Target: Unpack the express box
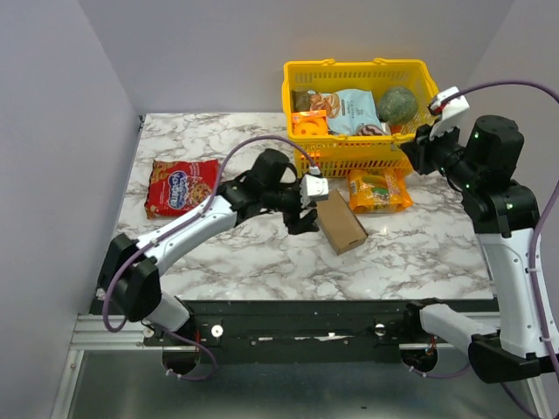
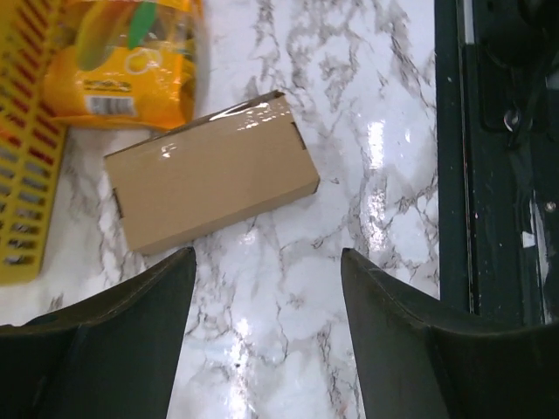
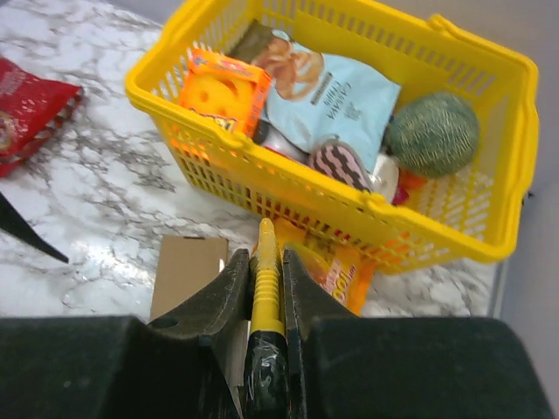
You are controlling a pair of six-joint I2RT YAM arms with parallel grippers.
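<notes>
Right gripper: closed tight on a yellow tool, held by the right end of the yellow basket.
Left gripper: fingers spread wide and empty, well above the marble table, just short of the box.
Box: flaps closed, flat on the table, just beside an orange bag in front of the basket.
Red bag: well apart, far left.

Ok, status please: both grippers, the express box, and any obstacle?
Left gripper open, short of express box. Right gripper shut on yellow tool. Box closed, flat on table. Orange snack bag close beside it.
</notes>
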